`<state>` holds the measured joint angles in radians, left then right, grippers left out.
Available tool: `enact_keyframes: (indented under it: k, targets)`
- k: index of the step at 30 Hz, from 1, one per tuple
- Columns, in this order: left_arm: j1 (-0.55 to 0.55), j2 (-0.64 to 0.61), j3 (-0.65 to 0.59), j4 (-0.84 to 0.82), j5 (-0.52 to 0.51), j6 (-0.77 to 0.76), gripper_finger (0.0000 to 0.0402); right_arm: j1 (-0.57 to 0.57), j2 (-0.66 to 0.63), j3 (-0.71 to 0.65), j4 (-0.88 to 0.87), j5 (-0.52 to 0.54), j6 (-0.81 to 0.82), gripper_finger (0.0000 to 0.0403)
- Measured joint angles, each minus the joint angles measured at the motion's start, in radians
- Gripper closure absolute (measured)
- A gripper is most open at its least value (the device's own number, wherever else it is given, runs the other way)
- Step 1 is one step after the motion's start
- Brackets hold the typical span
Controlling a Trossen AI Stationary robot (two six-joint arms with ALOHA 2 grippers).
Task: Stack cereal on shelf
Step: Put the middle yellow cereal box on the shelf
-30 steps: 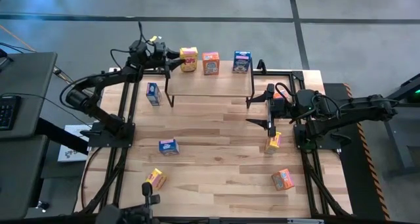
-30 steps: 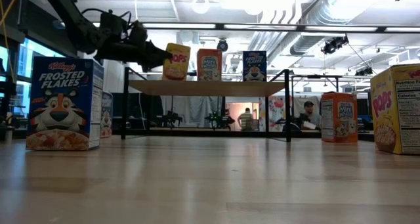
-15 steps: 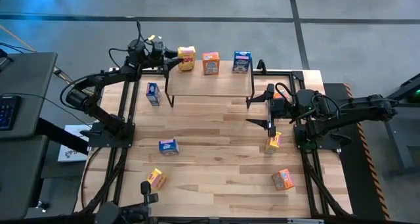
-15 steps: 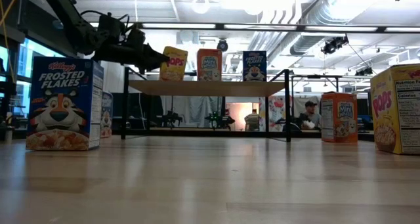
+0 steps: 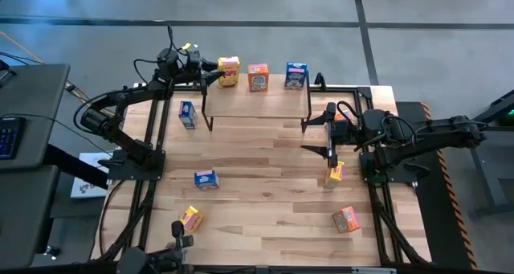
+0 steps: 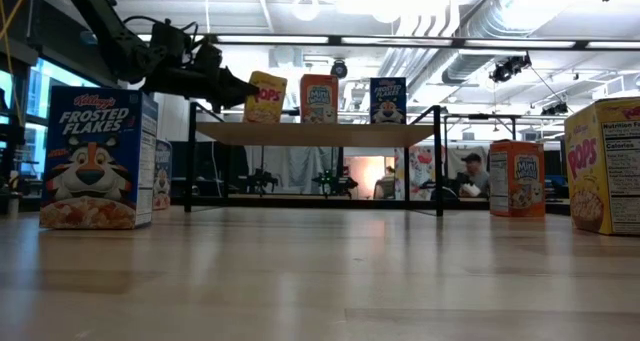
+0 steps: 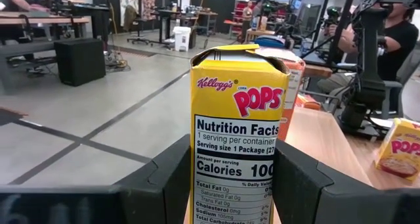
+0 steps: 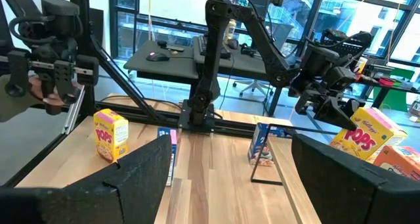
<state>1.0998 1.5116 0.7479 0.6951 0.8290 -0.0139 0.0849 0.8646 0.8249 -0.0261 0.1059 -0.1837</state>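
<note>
The shelf [image 5: 257, 104] stands at the table's far middle; in the low view it is the wood platform [image 6: 320, 133] on black legs. An orange cereal box [image 5: 258, 77] and a blue one [image 5: 295, 75] stand upright on its far edge. At its far left end my left gripper [image 5: 210, 71] is shut on a yellow cereal box [image 5: 229, 71], which tilts a little in the low view [image 6: 264, 96]. My right gripper [image 5: 326, 134] waits open and high beside the shelf's right end, with nothing between its fingers [image 8: 131, 184]. My left gripper pinches the yellow box's upper half between its two fingers, one on each broad face; the narrow nutrition side faces the wrist. The fingers [image 7: 167, 181] come level from the table's left. The box leans slightly, its bottom at the shelf top's height; whether it rests there I cannot tell.
Loose boxes lie on the table: blue [image 5: 187, 113] left of the shelf, blue [image 5: 206, 178] mid-left, yellow [image 5: 190, 218] near left, yellow [image 5: 335, 173] under the right arm, orange [image 5: 346, 218] near right. People sit in the room beyond [image 6: 470, 173].
</note>
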Motion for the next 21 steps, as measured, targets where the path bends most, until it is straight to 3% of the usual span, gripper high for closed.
enact_keyframes:
  k: [21]
  targets:
    - [-0.002, 0.0, 0.0, -0.002, -0.001, -0.026, 0.0235, 0.0, 0.0, 0.0, 0.0, 0.0, 0.002, 0.0095]
